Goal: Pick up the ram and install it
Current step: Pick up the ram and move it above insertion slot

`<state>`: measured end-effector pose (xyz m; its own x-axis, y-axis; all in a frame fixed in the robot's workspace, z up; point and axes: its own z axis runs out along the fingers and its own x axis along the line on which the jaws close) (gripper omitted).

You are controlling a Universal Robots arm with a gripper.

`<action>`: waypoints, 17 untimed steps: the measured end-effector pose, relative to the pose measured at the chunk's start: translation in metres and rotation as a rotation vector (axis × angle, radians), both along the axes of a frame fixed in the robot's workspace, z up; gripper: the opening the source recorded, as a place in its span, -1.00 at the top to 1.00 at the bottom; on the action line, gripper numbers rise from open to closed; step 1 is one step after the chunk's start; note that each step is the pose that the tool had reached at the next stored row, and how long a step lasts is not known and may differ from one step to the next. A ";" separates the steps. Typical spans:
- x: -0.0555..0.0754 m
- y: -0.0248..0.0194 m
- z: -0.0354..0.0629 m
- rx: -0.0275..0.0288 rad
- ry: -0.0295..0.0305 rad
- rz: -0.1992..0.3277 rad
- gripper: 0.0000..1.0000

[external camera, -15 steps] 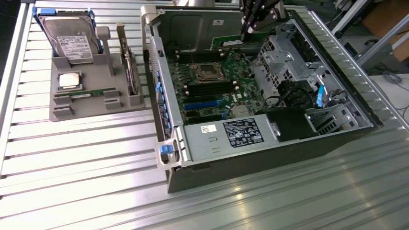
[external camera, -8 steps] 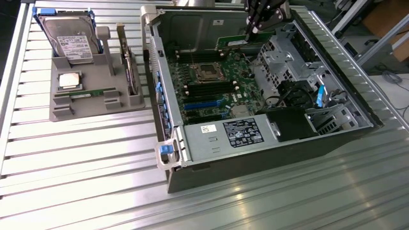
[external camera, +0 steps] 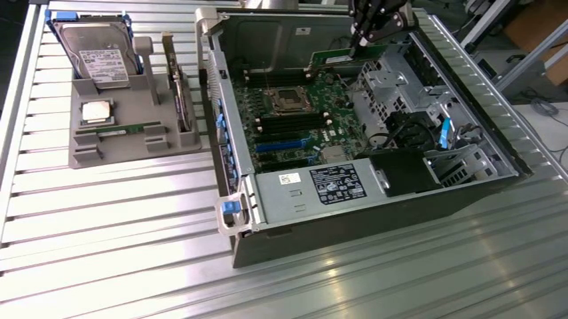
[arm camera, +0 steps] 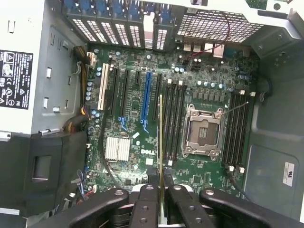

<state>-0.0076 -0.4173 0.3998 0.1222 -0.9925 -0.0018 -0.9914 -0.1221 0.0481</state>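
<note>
My gripper (external camera: 361,41) hangs over the far end of the open computer case (external camera: 497,143) and is shut on the ram (arm camera: 160,137). In the wrist view the stick is edge-on, a thin green-gold line running out from between the black fingers (arm camera: 153,179). It hovers above the motherboard (arm camera: 137,156), over the black memory slots (arm camera: 174,121) beside the empty CPU socket (arm camera: 204,130). In the exterior view the held ram (external camera: 336,60) is a green strip under the gripper. A second, identical ram (external camera: 120,130) lies on the grey holder (external camera: 84,159) at the exterior view's left.
The grey holder also carries a silver hard drive (external camera: 98,56), a square CPU chip (external camera: 96,111) and an upright card (external camera: 182,100). Inside the case are the power supply (external camera: 328,186), drive cages (external camera: 400,86) and cables (external camera: 417,129). More memory slots (arm camera: 237,130) flank the socket's other side.
</note>
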 end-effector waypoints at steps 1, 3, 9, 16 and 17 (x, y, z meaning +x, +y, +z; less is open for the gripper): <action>0.002 0.0000 0.0000 -0.0002 0.0000 0.000 0.72; 0.005 0.0000 0.0000 -0.0006 0.0000 0.000 0.72; 0.014 0.0000 0.0000 -0.0016 0.0001 0.000 0.72; 0.026 0.0000 0.0000 -0.0028 0.0000 0.000 0.72; 0.027 0.0000 0.0000 -0.0029 0.0000 0.000 0.72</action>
